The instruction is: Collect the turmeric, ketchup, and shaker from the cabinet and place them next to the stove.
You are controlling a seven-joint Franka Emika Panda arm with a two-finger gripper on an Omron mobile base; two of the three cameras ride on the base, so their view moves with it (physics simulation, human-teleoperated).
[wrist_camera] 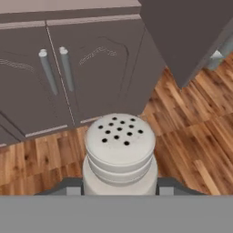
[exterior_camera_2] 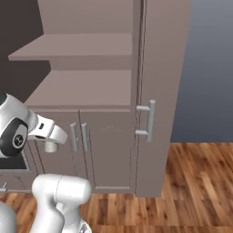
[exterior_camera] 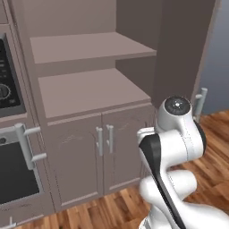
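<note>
The shaker is a pale grey cylinder with a slightly narrower perforated top. It sits upright between my dark fingertips, and my gripper is shut on it. From the right base view the gripper hangs low at the left with the shaker under the hand, in front of the cabinet's small doors. The taupe cabinet has two open shelves over two doors with short silver handles. Turmeric, ketchup and stove are out of view.
A black-fronted oven with a silver handle stands left of the cabinet. A tall cupboard panel with a bar handle juts out on the right. Wooden floor lies below and to the right.
</note>
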